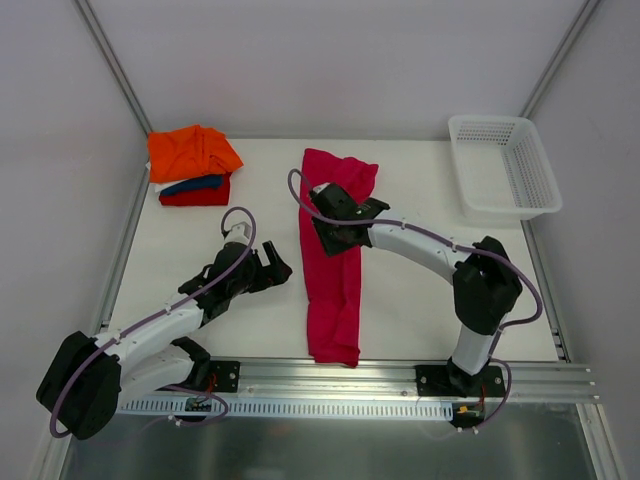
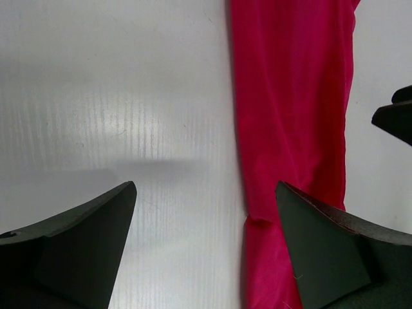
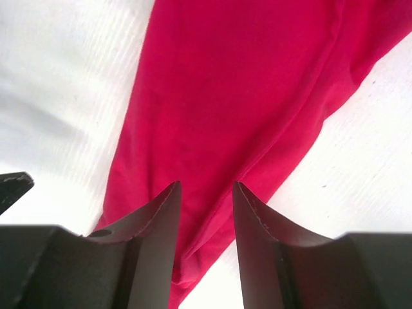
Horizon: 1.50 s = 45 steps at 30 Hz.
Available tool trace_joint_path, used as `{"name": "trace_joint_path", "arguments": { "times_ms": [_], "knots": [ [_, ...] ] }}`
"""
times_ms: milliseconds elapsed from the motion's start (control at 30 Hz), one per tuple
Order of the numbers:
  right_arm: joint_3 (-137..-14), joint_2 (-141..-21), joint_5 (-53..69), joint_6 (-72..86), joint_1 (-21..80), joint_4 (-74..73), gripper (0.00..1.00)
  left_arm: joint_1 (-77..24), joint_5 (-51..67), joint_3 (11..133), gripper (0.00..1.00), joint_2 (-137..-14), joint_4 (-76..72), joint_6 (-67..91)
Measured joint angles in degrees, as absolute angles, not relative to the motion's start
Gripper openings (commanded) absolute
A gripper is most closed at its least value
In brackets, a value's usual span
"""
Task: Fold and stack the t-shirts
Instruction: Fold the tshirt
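Right gripper (image 1: 335, 222) (image 3: 206, 187): fingers drawn close, only a narrow slot between them, nothing pinched that I can see. It hangs over the far half of the magenta t-shirt (image 1: 335, 290). Left gripper (image 1: 272, 270) (image 2: 205, 190): spread wide, holding nothing, over bare table just beside the shirt's left edge.

Magenta t-shirt is the biggest cloth here. It lies as one long narrow strip down the middle of the table, far to near, with its near end close to the front rail (image 1: 350, 378). The far end is broader and rumpled (sleeves look tucked under, cannot be sure).

Stack in the far left corner, well apart from the strip: orange shirt (image 1: 190, 150) on top, spreading wider than the dark blue shirt (image 1: 195, 184) beneath it, and the red shirt (image 1: 195, 198) at the bottom.

Handling, my reading: light, limp, no stiffness at all. It should sag from any pinch and drag across the smooth top. The strip is several layers thick, so a shallow nip would likely lift only the upper one. The best hold looks like the two corners of one short end, one gripper each, gripping through all layers, then carrying that end over to halve the length.

Surface: white table (image 1: 420, 320), smooth, faintly ribbed, with glare in the wrist views. Pale walls (image 1: 330, 60) on three sides. White mesh basket (image 1: 540, 170) far right.
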<state>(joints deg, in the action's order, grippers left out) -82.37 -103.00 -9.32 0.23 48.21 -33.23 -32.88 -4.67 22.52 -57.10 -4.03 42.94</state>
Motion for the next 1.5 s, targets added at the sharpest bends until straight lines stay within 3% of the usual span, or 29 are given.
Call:
{"name": "trace_joint_path", "arguments": {
  "times_ms": [733,1500],
  "knots": [
    [-70.1,-98.4,-15.5,12.6,63.9,-32.1,0.39,-32.9,-3.2,22.5,0.91,-57.1,-4.9,44.0],
    [-57.4,-95.5,-17.8,20.0,67.5,-25.5,0.35,-32.9,-3.0,21.6,0.91,-53.3,-3.8,44.1]
  ]
}}
